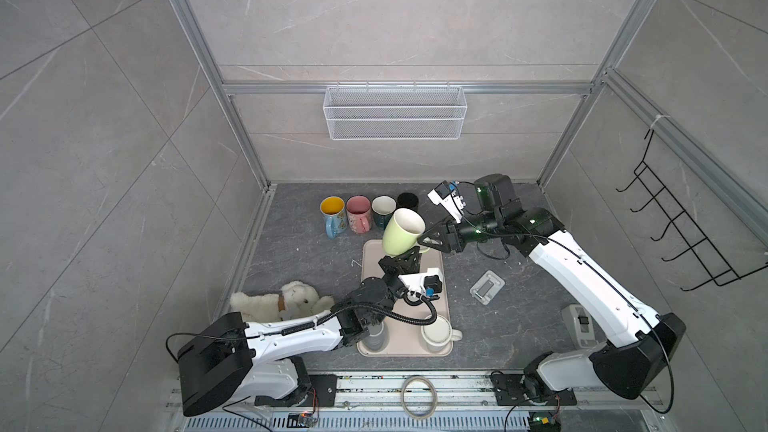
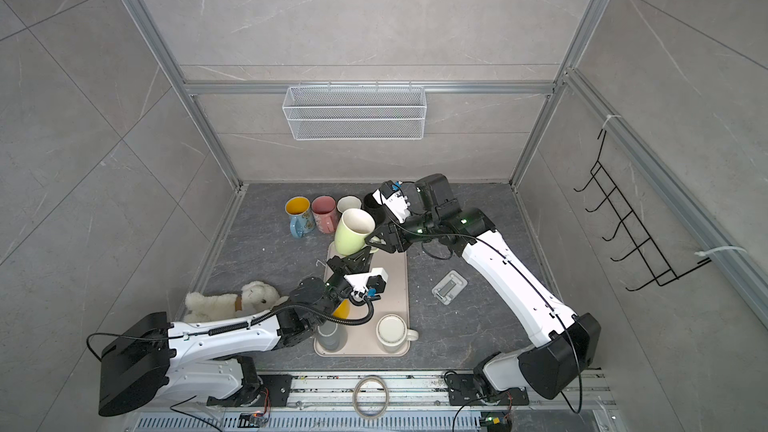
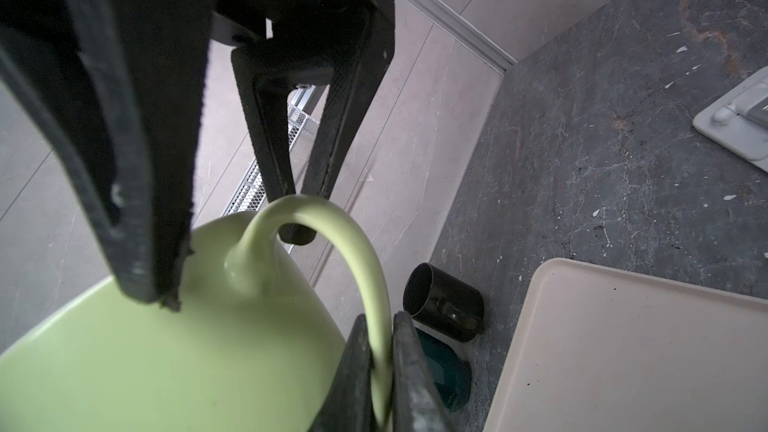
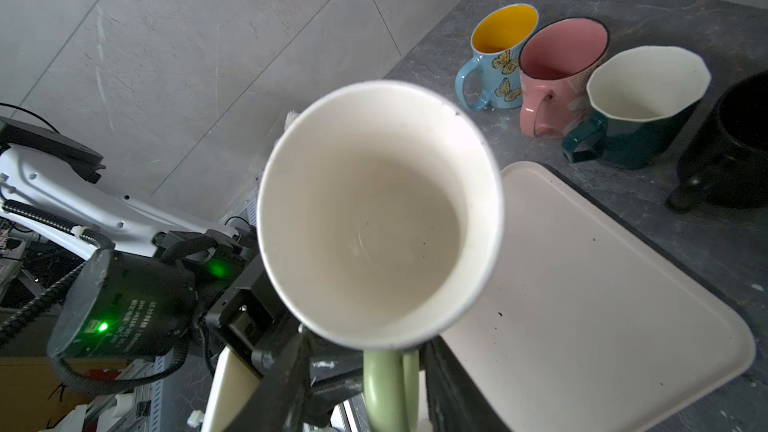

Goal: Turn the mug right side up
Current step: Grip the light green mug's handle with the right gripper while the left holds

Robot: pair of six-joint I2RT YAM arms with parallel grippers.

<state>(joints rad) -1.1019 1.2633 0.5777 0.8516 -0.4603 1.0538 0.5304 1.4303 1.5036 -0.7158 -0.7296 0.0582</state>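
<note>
The light green mug (image 1: 401, 232) (image 2: 353, 230) hangs in the air over the far end of the beige tray (image 1: 372, 297), tilted, its white inside facing up and toward the right arm. My left gripper (image 1: 409, 257) (image 3: 380, 326) comes from below and is shut on the mug's handle (image 3: 316, 218). My right gripper (image 1: 430, 241) (image 4: 370, 363) reaches in from the right. It is open, and its fingers (image 4: 291, 367) straddle the same handle with a gap on each side. The right wrist view looks straight into the mug (image 4: 374, 222).
Several upright mugs stand in a row at the back: blue-and-yellow (image 1: 332, 211), pink (image 1: 358, 209), teal (image 1: 382, 209), black (image 1: 407, 200). A white mug (image 1: 436, 332) and a grey cup (image 1: 374, 336) stand at the tray's near end. A plush toy (image 1: 282, 299) lies left, a small grey device (image 1: 487, 286) right.
</note>
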